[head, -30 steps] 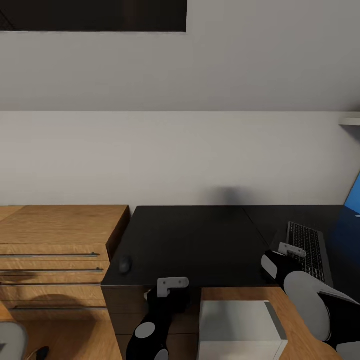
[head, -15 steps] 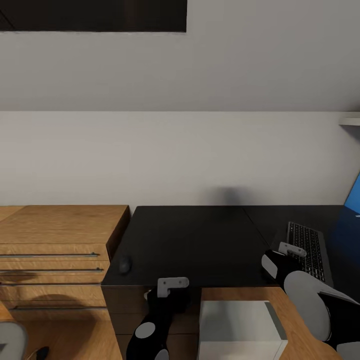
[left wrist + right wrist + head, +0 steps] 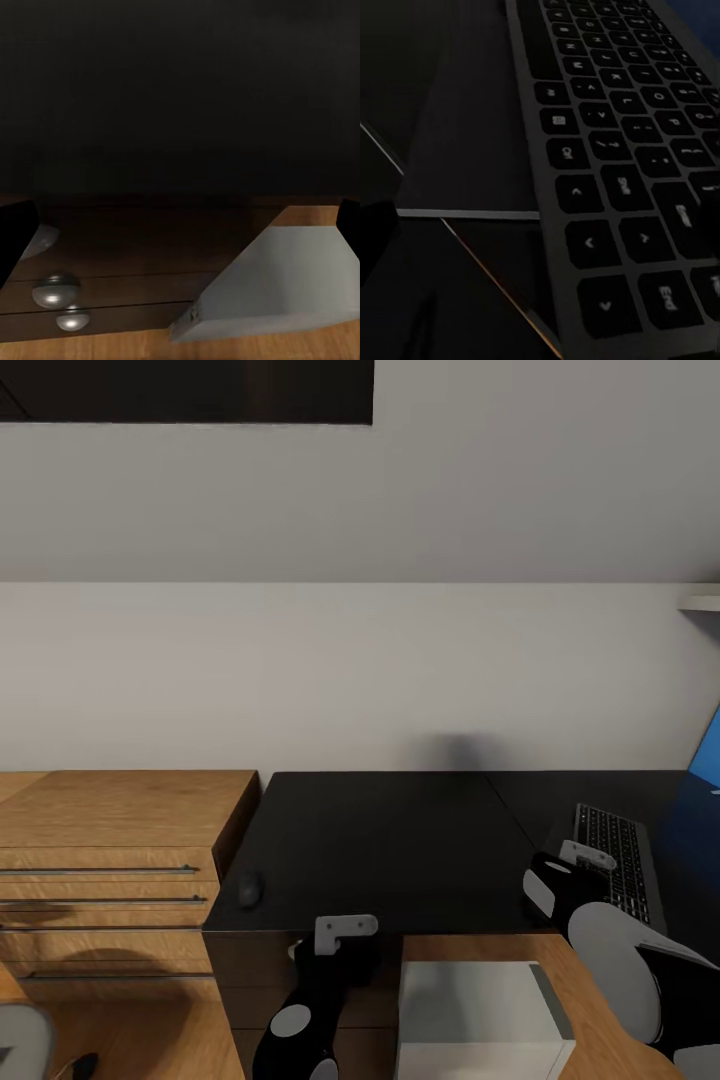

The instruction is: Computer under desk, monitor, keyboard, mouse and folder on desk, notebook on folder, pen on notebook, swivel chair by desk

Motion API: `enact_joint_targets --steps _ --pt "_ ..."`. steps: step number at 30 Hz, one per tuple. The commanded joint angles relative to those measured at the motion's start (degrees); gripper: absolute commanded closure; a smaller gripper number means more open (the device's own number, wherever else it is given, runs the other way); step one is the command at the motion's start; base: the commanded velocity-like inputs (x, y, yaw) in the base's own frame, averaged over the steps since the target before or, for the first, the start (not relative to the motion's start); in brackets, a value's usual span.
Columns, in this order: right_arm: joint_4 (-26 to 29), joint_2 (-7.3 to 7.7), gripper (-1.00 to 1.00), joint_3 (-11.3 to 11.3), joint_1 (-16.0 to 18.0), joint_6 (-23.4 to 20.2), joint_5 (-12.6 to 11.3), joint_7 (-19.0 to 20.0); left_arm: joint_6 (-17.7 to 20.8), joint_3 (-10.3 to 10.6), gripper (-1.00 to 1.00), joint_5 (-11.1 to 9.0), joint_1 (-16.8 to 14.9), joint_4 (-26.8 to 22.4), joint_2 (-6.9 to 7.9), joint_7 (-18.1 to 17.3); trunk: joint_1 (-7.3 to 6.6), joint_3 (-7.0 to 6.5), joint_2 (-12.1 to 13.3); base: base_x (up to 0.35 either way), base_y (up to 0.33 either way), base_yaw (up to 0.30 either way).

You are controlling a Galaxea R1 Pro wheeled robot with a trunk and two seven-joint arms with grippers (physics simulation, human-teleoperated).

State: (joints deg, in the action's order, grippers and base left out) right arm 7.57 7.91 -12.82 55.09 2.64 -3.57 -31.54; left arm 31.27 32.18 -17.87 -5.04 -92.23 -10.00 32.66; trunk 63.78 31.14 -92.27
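Right gripper (image 3: 585,853): it is held at the near left edge of the keyboard (image 3: 615,863); whether the fingers are apart or together cannot be told, as the tips are hidden by the wrist and lost in the dark close-up.
Left gripper (image 3: 345,928): it is held low, just in front of the desk (image 3: 380,840) edge; its dark finger tips are seen at both sides of the wrist picture, so they are judged to be spread apart, with nothing held.
Risk: the keyboard could be nudged or skewed by the right wrist, since it sits so close; the computer (image 3: 480,1015) below could be bumped by either arm.
Keyboard: slim, dark keys in a grey frame, lying flat on the right part of the desk, far from the mouse.
Mouse (image 3: 249,888): small, dark, rounded, at the near left corner of the desk, well apart from the keyboard.
Computer: pale box on the floor, near the desk front, beside the drawer knobs (image 3: 54,291).
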Motion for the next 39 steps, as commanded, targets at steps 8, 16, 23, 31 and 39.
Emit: enact_joint_targets --steps 8,16,23,31,39 --pt "0.0 0.11 -1.0 0.0 0.0 0.8 -0.4 -0.1 0.1 0.1 -1.0 -0.6 0.0 -0.1 0.0 0.6 -1.76 -1.37 3.2 0.0 0.0 0.0" --pt "0.0 0.18 -1.0 0.0 0.0 0.9 -0.4 0.0 0.1 0.1 -1.0 -0.6 0.0 -0.1 0.0 0.6 -1.98 -1.55 3.6 0.0 0.0 0.0" --pt "0.0 0.25 -1.0 0.0 0.0 0.9 -0.4 0.0 0.1 0.1 -1.0 -0.6 -0.1 -0.1 0.0 0.7 -1.98 -1.55 3.6 0.001 -0.001 0.0" --pt "0.0 0.26 -1.0 0.0 0.0 0.7 -0.5 0.1 0.1 0.0 -1.0 -0.6 -0.1 -0.1 0.0 0.6 -1.98 -1.55 3.6 0.126 -0.115 0.0" --pt "0.0 0.26 -1.0 0.0 0.0 0.7 -0.5 0.0 0.1 0.1 -1.0 -0.6 -0.1 0.0 0.0 0.6 -1.98 -1.55 3.6 0.138 -0.125 0.0"
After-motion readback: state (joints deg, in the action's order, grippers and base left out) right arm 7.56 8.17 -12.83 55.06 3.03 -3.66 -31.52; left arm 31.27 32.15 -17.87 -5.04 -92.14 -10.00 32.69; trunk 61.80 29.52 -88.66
